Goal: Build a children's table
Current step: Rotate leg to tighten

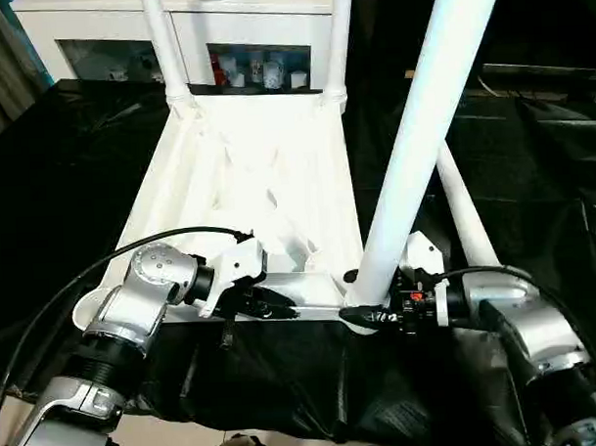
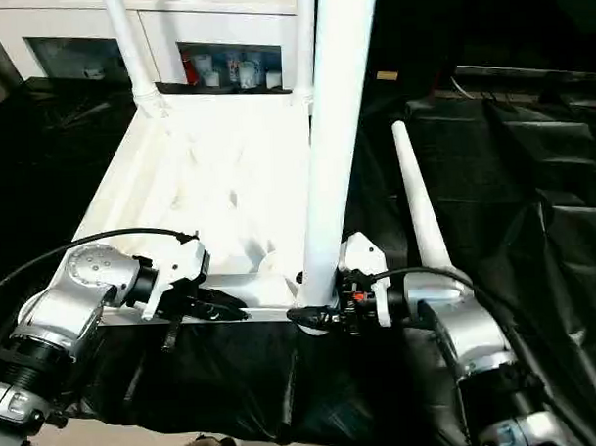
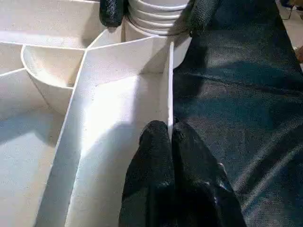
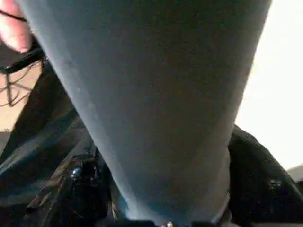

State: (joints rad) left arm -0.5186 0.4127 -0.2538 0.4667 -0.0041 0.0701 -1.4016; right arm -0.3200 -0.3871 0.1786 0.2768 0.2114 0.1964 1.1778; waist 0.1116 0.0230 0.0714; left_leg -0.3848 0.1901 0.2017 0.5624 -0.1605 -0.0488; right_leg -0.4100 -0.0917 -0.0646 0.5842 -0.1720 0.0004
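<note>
Three legs are standing in the sockets of the upturned tabletop [image 1: 267, 185], which is lying on the black-covered bench: two at the far corners [image 1: 165, 51] [image 1: 339, 41], and a third leg [image 1: 422, 140] at the near right corner. One spare leg [image 2: 420, 204] is lying to the right, leaving the near left socket to fill. Right gripper [image 1: 370, 313] is straddling the third leg's base, fingers apart. Left gripper [image 3: 170, 156] is pinching the near rim, fingers together.
</note>
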